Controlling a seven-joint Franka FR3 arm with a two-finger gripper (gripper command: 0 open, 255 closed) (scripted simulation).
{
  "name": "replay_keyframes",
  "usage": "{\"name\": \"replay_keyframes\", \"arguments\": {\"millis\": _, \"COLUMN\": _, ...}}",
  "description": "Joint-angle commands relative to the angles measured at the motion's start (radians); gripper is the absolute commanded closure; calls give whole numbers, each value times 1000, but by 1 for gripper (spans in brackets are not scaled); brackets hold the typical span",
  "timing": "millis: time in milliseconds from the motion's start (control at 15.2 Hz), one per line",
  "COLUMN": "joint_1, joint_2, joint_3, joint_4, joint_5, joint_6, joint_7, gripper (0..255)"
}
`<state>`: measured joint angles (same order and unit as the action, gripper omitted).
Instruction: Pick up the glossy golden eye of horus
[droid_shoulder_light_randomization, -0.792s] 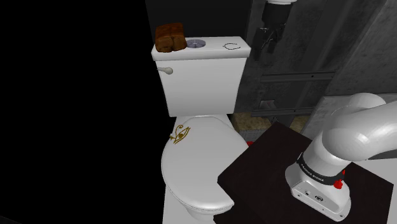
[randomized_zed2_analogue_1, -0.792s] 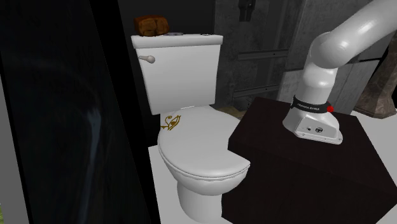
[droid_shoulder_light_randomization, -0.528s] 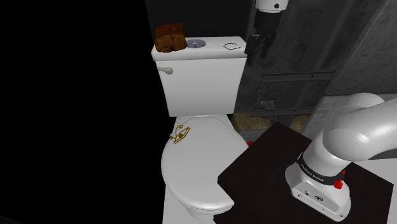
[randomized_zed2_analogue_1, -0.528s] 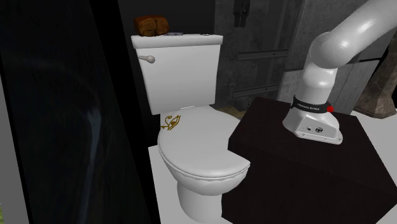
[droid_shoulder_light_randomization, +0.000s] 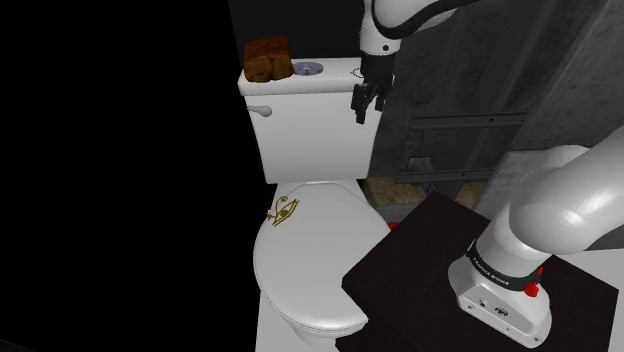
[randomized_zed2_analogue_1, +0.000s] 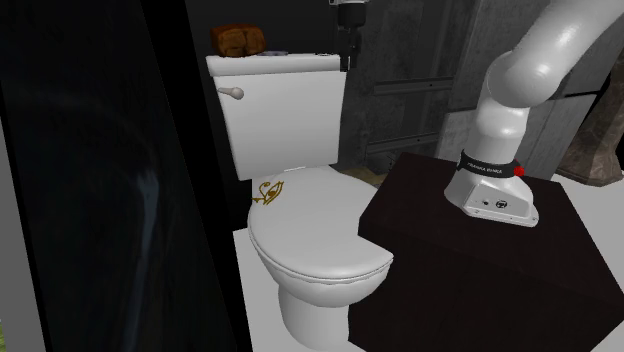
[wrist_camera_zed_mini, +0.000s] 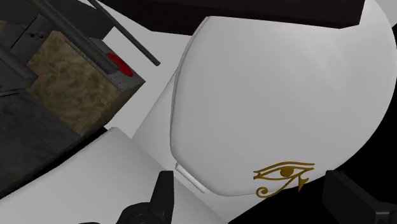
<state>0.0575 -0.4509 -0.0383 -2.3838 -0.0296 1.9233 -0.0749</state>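
The golden eye of horus (droid_shoulder_light_randomization: 286, 209) (randomized_zed2_analogue_1: 268, 191) lies flat on the closed white toilet lid (droid_shoulder_light_randomization: 310, 260), near the lid's hinge end. My black gripper (droid_shoulder_light_randomization: 360, 104) (randomized_zed2_analogue_1: 349, 52) hangs high, in front of the tank's end at the shoulder view's right, well above the lid and apart from the emblem. In the wrist view the eye of horus (wrist_camera_zed_mini: 284, 178) sits on the lid (wrist_camera_zed_mini: 286, 95) between and just ahead of my two fingers (wrist_camera_zed_mini: 164, 194). The gripper (wrist_camera_zed_mini: 251, 188) is open, with nothing between them.
A brown lumpy object (droid_shoulder_light_randomization: 266, 58), a small disc (droid_shoulder_light_randomization: 307, 68) and a thin ring lie on the tank top (droid_shoulder_light_randomization: 330, 80). The dark stand (droid_shoulder_light_randomization: 440, 290) butts against the lid's right side. A grey wall (droid_shoulder_light_randomization: 470, 90) stands behind; a black area lies at the shoulder view's left.
The gripper has come down and moved to the shoulder view's left, from beside the grey wall to the tank's end. The eye of horus has not moved.
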Motion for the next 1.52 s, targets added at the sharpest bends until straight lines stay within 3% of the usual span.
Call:
{"name": "replay_keyframes", "arguments": {"millis": 0, "joint_1": 11, "joint_2": 73, "joint_3": 7, "joint_4": 17, "joint_5": 3, "joint_6": 48, "joint_7": -6, "gripper": 0}}
{"name": "replay_keyframes", "arguments": {"millis": 726, "joint_1": 53, "joint_2": 492, "joint_3": 40, "joint_4": 186, "joint_5": 6, "joint_6": 244, "joint_7": -44, "gripper": 0}}
{"name": "replay_keyframes", "arguments": {"millis": 1452, "joint_1": 95, "joint_2": 918, "joint_3": 73, "joint_4": 486, "joint_5": -22, "joint_6": 316, "joint_7": -67, "gripper": 0}}
